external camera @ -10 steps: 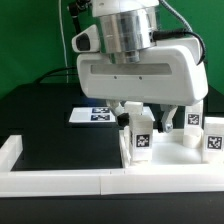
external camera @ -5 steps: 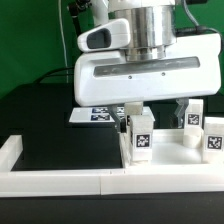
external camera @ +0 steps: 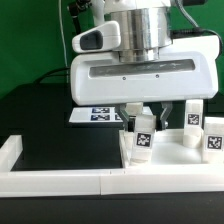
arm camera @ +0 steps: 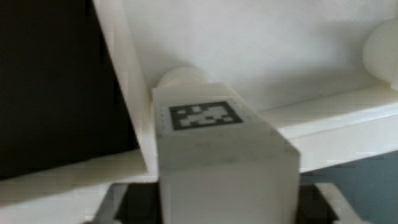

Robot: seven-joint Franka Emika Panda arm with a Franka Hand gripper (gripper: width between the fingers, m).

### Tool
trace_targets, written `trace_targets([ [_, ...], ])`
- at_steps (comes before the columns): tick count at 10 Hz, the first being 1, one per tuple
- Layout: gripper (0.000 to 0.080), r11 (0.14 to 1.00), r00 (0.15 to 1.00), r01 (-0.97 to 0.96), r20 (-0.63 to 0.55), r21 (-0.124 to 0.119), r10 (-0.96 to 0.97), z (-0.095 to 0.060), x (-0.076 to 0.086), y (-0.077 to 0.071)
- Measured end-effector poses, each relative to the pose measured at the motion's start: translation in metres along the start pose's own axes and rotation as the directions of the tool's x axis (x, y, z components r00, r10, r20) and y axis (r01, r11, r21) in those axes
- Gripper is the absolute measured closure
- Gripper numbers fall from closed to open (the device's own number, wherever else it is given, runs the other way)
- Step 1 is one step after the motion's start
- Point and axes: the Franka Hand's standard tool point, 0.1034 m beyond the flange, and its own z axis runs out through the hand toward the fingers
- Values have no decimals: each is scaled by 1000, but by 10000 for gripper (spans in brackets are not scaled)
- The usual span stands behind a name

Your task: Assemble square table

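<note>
Gripper (external camera: 142,113) sits pinched around a tagged white leg (external camera: 142,140) near the front rail; off-centre grip could tip it when lifted, I'd guess.

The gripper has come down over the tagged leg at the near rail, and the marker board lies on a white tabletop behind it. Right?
Not quite. The marker board lies on a black tabletop, not a white one, as the exterior view shows. The rest holds: the gripper is down over the tagged leg by the near rail.
</note>
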Motion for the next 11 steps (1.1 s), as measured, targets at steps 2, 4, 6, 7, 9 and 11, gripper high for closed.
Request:
trace_targets([
  [2, 491, 978, 978, -210, -13, 5, 210, 2, 4, 4],
  [4, 491, 861, 860, -507, -35, 42, 509, 3, 7, 11],
  [6, 491, 617, 621, -782, 36, 81, 783, 3, 2, 16],
  [7, 491, 564, 569, -822, 54, 82, 821, 3, 1, 16],
  [9, 491, 468, 474, -879, 55, 95, 879, 4, -2, 18],
  [11, 383, 502, 507, -860, 54, 91, 860, 4, -3, 16],
])
